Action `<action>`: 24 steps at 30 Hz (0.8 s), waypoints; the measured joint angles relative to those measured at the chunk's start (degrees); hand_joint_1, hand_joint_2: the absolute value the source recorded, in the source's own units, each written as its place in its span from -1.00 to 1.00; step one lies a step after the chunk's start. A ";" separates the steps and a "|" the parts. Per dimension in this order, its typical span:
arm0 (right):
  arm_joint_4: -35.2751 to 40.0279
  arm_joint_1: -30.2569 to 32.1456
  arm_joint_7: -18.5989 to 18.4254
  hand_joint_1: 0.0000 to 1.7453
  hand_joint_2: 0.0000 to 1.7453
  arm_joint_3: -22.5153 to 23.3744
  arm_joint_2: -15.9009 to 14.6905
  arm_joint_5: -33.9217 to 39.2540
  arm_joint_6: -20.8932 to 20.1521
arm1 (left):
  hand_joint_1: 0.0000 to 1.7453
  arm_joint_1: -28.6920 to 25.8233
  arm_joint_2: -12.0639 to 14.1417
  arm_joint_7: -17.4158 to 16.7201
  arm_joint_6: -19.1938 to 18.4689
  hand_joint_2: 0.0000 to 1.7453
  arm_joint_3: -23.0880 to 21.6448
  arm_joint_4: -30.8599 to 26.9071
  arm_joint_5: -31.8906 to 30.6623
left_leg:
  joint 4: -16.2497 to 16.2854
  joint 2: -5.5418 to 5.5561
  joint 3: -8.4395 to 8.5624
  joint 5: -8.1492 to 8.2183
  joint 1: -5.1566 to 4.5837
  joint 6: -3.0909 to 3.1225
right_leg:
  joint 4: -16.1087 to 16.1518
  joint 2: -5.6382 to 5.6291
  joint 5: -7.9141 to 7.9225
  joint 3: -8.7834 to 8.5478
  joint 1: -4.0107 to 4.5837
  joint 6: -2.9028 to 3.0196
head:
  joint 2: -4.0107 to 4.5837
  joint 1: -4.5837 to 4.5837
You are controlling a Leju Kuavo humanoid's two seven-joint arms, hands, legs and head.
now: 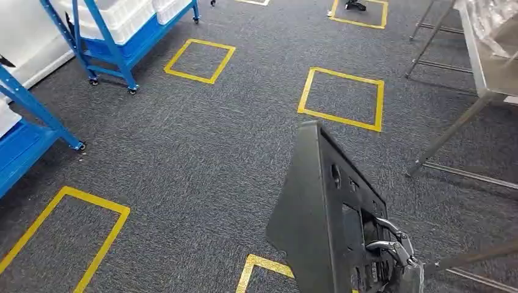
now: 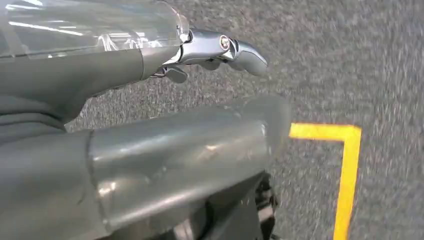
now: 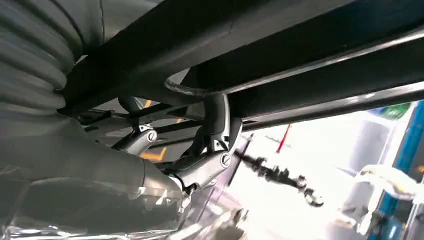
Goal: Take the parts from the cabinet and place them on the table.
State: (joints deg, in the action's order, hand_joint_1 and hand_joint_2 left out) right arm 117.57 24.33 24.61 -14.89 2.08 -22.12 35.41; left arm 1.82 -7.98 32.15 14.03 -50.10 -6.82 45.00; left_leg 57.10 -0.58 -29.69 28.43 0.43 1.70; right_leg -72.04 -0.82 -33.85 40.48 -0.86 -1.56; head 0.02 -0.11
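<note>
The head view looks forward and down over the carpet (image 1: 183,152); both wrist views sit close behind their hands, sharing its dark panel (image 1: 324,220) and yellow floor tape (image 2: 345,165)

The right hand (image 1: 397,247) has silver metal fingers with dark links and small round screws at the joints. Behind it sits a grey ribbed cover (image 3: 30,60). The left hand (image 2: 215,50) has shiny silver fingers, grey tips, and a clear plastic wrap on the wrist.
</note>
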 joint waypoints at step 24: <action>-5.07 -0.87 -10.03 1.00 1.00 5.62 2.97 -29.85 4.39 | -1.00 0.37 0.00 -1.03 -0.46 -1.00 -2.91 0.00 1.75 | 2.20 4.25 -1.47 0.75 0.03 -1.41 | 12.97 -5.81 6.62 -6.75 0.18 1.46 | -0.02 0.78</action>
State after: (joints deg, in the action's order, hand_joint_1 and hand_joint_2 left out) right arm 112.50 23.46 14.58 -9.27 5.05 -51.97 39.80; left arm 2.19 -7.98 31.12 13.57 -53.00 -6.82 46.75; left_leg 59.29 3.66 -31.16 29.17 0.47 0.28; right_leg -59.07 -6.63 -27.23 33.73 -0.69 -0.10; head 0.00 0.67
